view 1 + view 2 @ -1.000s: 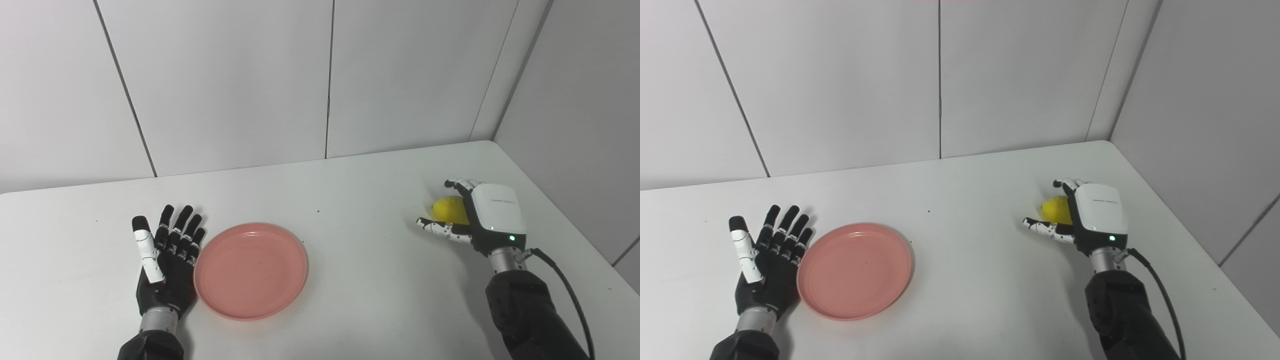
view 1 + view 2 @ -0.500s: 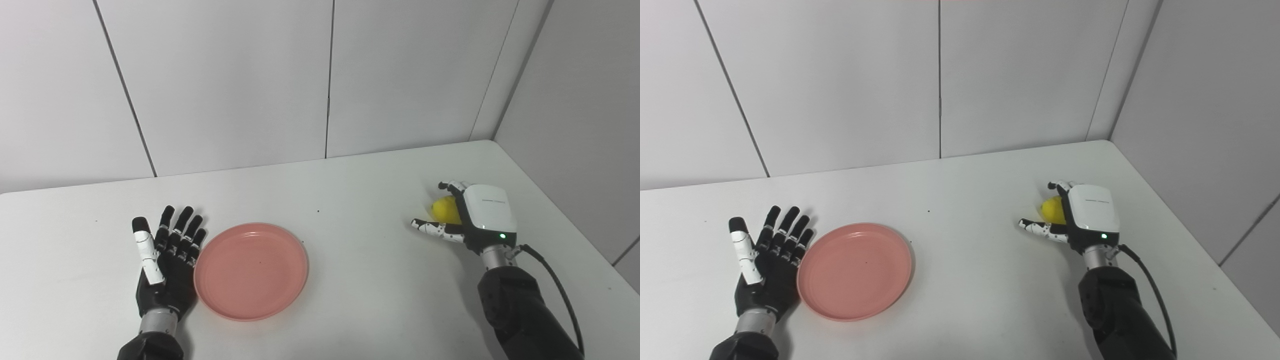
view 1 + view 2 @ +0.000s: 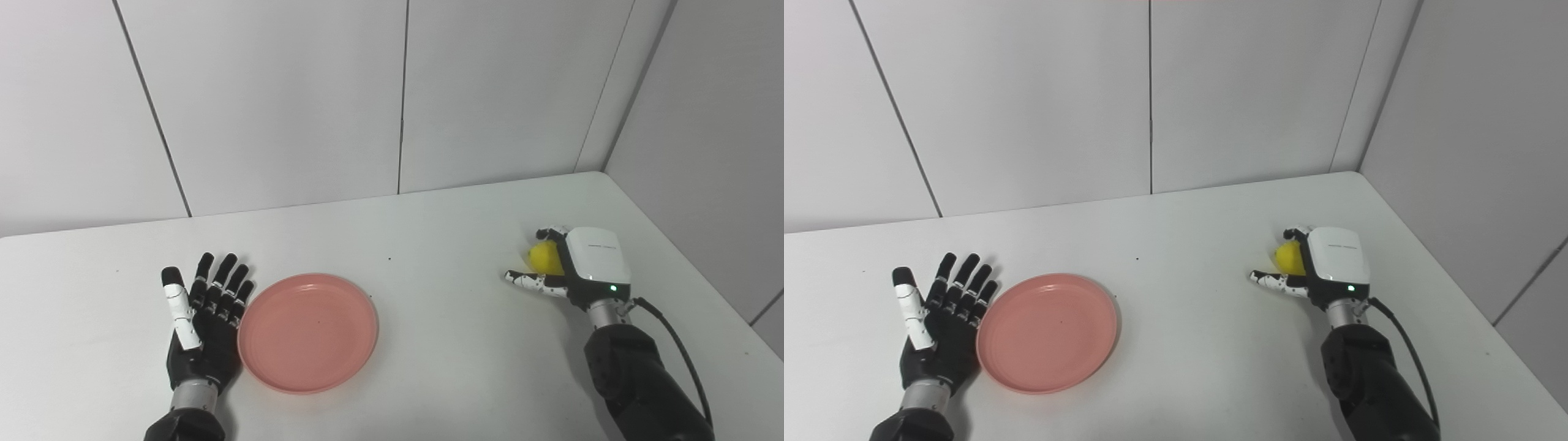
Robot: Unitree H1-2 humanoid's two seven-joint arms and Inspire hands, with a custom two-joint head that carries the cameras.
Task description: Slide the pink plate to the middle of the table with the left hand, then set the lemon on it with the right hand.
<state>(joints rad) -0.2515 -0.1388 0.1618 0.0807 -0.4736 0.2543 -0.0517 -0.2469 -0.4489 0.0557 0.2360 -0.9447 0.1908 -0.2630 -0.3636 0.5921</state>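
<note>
The pink plate (image 3: 307, 331) lies flat on the white worktop (image 3: 429, 245) with nothing in it. Just left of the plate rests the left hand (image 3: 205, 324), palm up, its dark fingers (image 3: 223, 285) spread apart and holding nothing; they sit right beside the plate's rim, though whether they touch it is hard to tell. Well to the right of the plate, near the worktop's far right corner, the right hand (image 3: 1323, 266) is wrapped around the lemon (image 3: 1290, 256). Only a yellow patch of the fruit shows, the rest hidden behind the hand's white back. The fingers curl over the lemon's far side and the thumb (image 3: 1274, 282) reaches out beneath it toward the plate.
</note>
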